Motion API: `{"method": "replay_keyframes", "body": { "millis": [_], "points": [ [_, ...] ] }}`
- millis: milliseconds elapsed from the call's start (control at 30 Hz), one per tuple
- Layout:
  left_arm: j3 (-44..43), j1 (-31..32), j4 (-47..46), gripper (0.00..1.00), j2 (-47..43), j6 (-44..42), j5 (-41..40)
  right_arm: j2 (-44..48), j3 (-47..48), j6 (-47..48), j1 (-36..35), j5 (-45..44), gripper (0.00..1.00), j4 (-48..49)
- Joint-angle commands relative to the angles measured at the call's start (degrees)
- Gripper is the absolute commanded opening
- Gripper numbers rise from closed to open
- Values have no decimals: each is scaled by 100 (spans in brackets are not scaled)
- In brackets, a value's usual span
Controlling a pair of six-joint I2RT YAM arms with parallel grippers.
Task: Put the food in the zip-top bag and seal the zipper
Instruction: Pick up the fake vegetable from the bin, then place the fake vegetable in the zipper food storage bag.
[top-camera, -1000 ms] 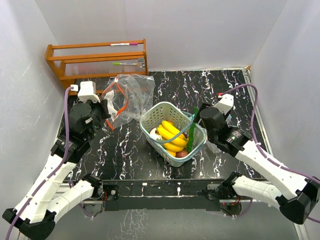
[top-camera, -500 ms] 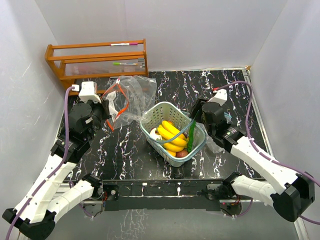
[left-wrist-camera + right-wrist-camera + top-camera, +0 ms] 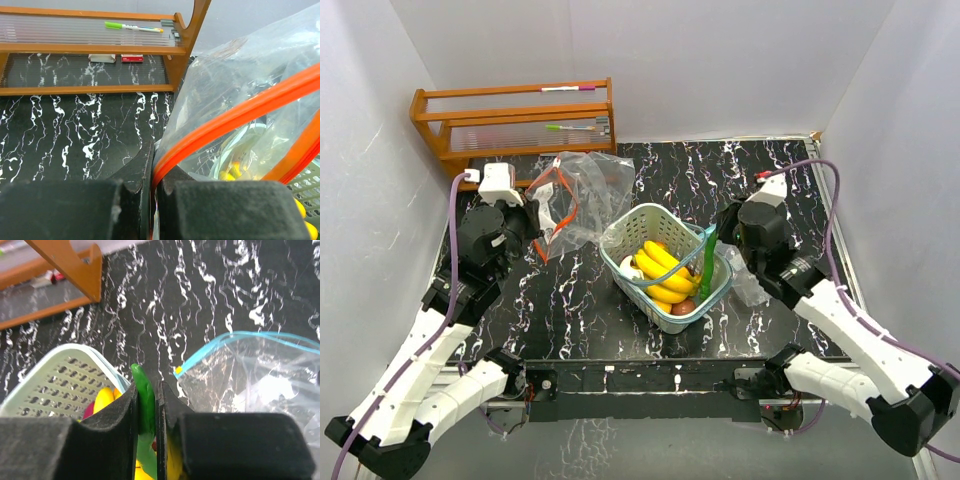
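Two grippers, both clamped: the left gripper (image 3: 152, 172) pinches the orange zipper rim of the zip-top bag (image 3: 240, 90), which lies to the far left of the teal basket (image 3: 632, 226); the right gripper (image 3: 147, 390) pinches the green pepper (image 3: 144, 382), standing nearly upright at the basket's right side, its lower end inside beside the bananas (image 3: 660, 265)

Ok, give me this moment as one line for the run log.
left gripper: shut on zip-top bag rim | right gripper: shut on green pepper | pepper: upright in basket | bananas: in basket | bag: unsealed
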State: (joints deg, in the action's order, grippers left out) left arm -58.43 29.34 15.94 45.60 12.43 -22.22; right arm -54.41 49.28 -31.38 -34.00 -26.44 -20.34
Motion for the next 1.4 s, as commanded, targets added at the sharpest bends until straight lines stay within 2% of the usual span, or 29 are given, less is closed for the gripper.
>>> {"method": "replay_keyframes", "body": {
  "millis": [0,300,433,600,800,1033,1367],
  "points": [
    [-164,-26,83,0,77,10,83,335,943,520,34,-138,8,-241],
    [-875,-30,548,0,847,-73,692,547,2259,1726,35,512,8,-438],
    [-1141,-28,741,0,1287,-18,1246,579,2806,2028,40,1250,8,-148],
    [-1157,-25,513,0,1419,189,1757,628,3122,2178,40,1845,8,439],
    [-1149,-31,269,0,1685,470,2377,658,2960,1952,34,2742,8,1636],
    [-782,-14,-285,0,2009,1165,3270,245,3021,1475,36,3508,8,2667],
    [-792,164,-315,0,2368,1406,3303,-559,3262,791,36,4178,8,3576]
  ]
}}
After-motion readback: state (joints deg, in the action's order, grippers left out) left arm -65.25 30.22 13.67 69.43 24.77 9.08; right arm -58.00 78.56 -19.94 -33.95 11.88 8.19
